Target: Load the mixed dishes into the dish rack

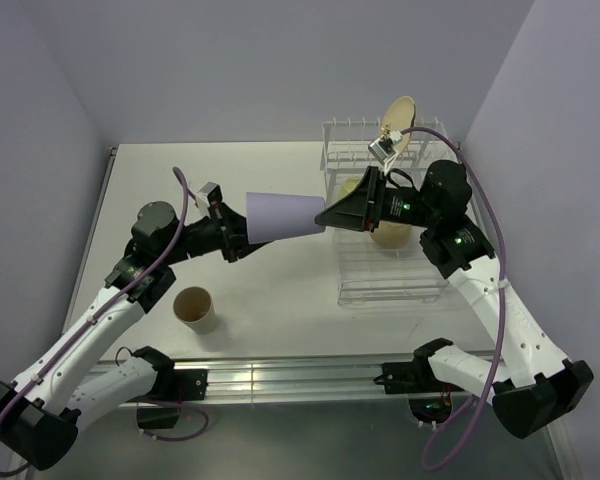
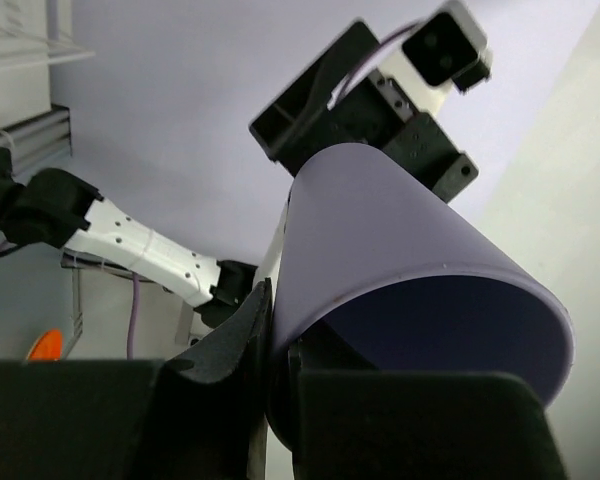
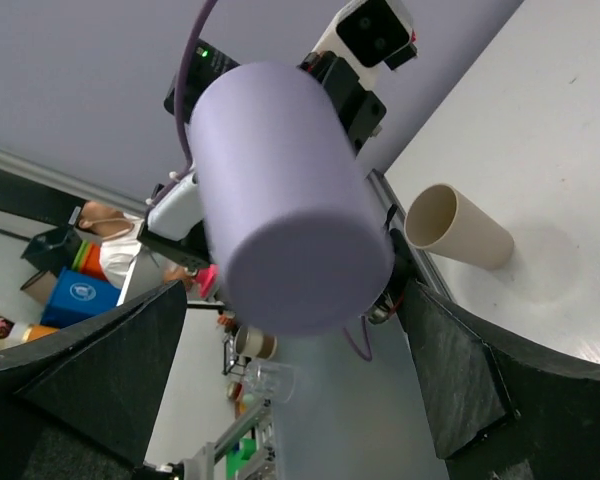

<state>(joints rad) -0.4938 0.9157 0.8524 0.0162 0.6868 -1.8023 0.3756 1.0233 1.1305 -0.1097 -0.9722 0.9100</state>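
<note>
The left hand (image 1: 234,228) is closed narrowly on the rim of the lavender tumbler (image 1: 285,216). One finger is inside the mouth and one outside, so the wall is pinched between them. We judge this rim grip to be deliberate, since it leaves the body and closed base free for another hand. The tumbler is held on its side in the air above the counter (image 1: 270,170), between the two arms and just short of the dish rack (image 1: 380,290). Its base points toward the right arm.

The right hand (image 1: 330,213) is spread wide and holds nothing. In the right wrist view its fingers (image 3: 110,370) stand on either side of the tumbler's base with a gap on each side. We judge this to be a hand-over in preparation, as the rack lies on the right arm's side. Its closing on the body is not yet done.

The cream plate (image 1: 400,118) stands on edge among the rack's upright prongs, which hold it upright. Other pale pieces sit in the rack beneath the right arm, too hidden for us to identify. The tan tumbler (image 1: 195,308) stands mouth up on the counter near the left arm, well apart from the rack and not yet loaded.

Risk noted: a thin rim pinch may let the tumbler twist if the right hand nudges it before gripping.
</note>
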